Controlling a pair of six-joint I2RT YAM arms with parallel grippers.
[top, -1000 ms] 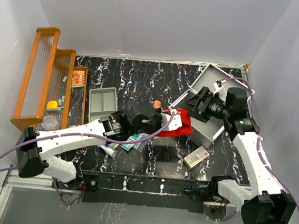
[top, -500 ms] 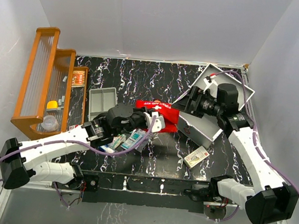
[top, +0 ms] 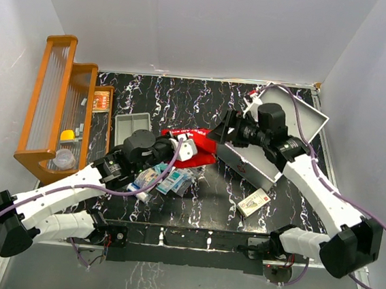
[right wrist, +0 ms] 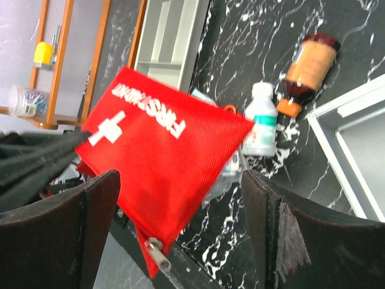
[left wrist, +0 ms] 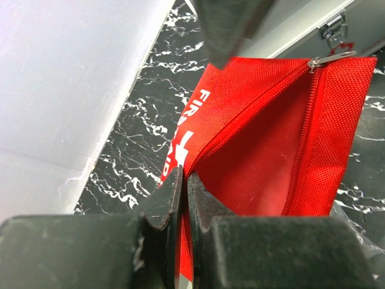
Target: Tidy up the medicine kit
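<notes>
A: Our left pincer [left wrist: 183,183] is clamped tight on the edge of the red pouch [left wrist: 264,138], mid-tabletop [top: 183,99].
B: And our right pincer [right wrist: 180,198] hangs spread wide near it. We see the medicine kit [top: 251,168] lying open at the right, under that arm.

The medicine kit [top: 249,165] lies at the right of the surface [top: 204,101], with 1 box [top: 253,203] in front of it. Just left of the kit, the pouch [top: 198,145] is pinched in the left end effector [left wrist: 184,180]; packets [top: 166,179] lie in front of the pouch. A tray [top: 131,128] lies farther left, beside the rack [top: 53,104] along the left edge.
</notes>
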